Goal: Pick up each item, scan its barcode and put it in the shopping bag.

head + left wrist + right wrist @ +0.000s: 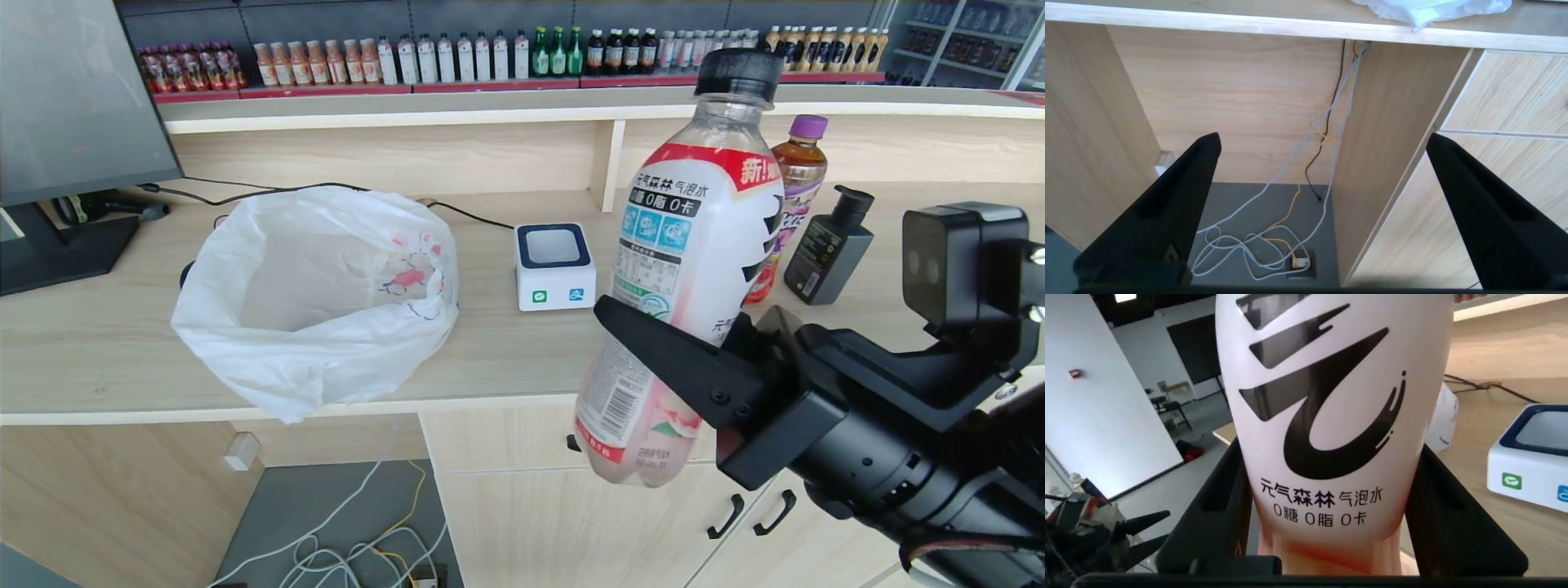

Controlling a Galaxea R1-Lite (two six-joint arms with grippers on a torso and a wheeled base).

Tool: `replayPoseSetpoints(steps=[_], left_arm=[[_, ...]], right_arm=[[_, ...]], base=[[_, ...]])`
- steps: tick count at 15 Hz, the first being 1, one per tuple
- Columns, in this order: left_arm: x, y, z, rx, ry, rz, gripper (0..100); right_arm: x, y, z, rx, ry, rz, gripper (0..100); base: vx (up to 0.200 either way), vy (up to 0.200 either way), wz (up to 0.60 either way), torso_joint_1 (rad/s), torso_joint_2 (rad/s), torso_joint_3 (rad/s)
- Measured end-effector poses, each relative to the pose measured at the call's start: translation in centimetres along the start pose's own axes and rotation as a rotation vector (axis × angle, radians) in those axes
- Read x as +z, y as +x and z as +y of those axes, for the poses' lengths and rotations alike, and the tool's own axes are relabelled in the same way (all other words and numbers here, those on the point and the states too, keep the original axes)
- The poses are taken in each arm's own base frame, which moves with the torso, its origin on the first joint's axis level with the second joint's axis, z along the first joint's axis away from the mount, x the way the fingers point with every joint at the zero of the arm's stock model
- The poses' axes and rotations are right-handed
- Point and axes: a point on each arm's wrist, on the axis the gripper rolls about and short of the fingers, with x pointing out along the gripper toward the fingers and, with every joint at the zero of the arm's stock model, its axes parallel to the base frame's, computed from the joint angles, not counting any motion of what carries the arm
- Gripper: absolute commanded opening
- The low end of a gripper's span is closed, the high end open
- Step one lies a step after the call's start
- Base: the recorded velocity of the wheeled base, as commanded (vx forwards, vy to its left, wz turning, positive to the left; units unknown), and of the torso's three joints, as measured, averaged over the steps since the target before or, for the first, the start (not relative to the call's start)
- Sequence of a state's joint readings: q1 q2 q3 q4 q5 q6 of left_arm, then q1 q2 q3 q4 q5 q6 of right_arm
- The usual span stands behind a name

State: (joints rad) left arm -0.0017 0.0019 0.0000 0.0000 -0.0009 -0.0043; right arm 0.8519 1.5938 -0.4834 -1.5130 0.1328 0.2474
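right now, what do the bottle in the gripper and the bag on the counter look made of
Bottle: probably clear glossy plastic, see-through at the neck, with a shiny printed wrap. Bag: thin white plastic film, crinkled, slightly translucent.

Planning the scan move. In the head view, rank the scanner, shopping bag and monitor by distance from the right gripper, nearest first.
1. scanner: on the counter, just left of the right gripper, which holds the pink drink bottle.
2. shopping bag: farther left on the counter, mouth open.
3. monitor: far left, at the back of the counter.
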Motion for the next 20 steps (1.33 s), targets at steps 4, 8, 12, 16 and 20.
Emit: replayPoseSetpoints(steps=[4, 8, 12, 16, 20], left_arm=[[0.0, 0.0, 0.0, 0.000, 0.000, 0.000, 100], [0.0, 0.0, 0.0, 0.000, 0.001, 0.000, 100], [0.0, 0.0, 0.0, 0.000, 0.001, 0.000, 100], [0.0, 0.0, 0.0, 0.001, 0.001, 0.000, 100], [0.0, 0.0, 0.0, 0.001, 0.000, 0.000, 100]], right_arm=[[0.0, 0.0, -1.0, -0.190, -0.196, -0.019, 0], [0.9, 0.2, -1.3, -0.279, -0.291, -0.053, 0], [1.7, -0.1, -2.3, -0.323, -0.383, -0.064, 0], [1.7, -0.3, -2.8, -0.337, -0.385, -0.059, 0], [1.7, -0.3, -3.2, -0.349, -0.390, -0.055, 0]], base=[[0.000, 0.000, 0.00, 0.000, 0.00, 0.000], [0.000, 0.000, 0.00, 0.000, 0.00, 0.000], [0.000, 0.000, 0.00, 0.000, 0.00, 0.000], [0.000, 0.000, 0.00, 0.000, 0.00, 0.000], [0.000, 0.100, 0.00, 0.004, 0.00, 0.001]])
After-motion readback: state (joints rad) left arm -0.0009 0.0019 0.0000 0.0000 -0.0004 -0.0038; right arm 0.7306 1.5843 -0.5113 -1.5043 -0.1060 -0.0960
